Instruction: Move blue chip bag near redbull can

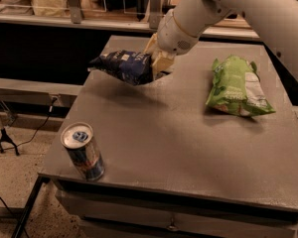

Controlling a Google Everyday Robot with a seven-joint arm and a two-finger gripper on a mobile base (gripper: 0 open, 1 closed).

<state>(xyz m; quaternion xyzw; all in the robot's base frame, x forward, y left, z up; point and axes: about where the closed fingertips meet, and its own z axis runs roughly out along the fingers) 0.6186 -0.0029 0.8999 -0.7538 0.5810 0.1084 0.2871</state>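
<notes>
The blue chip bag (123, 66) is a crinkled navy bag with white lettering, held off the grey table (179, 143) above its back left part. My gripper (156, 63) is shut on the bag's right end, with the white arm reaching in from the upper right. The redbull can (83, 151), slim with blue and silver sides and a silver top, stands upright at the table's front left corner, well apart from the bag.
A light green chip bag (237, 86) lies on the right side of the table. A dark counter with a shelf edge (64, 21) runs behind the table. A stand leg and cables (5, 133) are on the floor at the left.
</notes>
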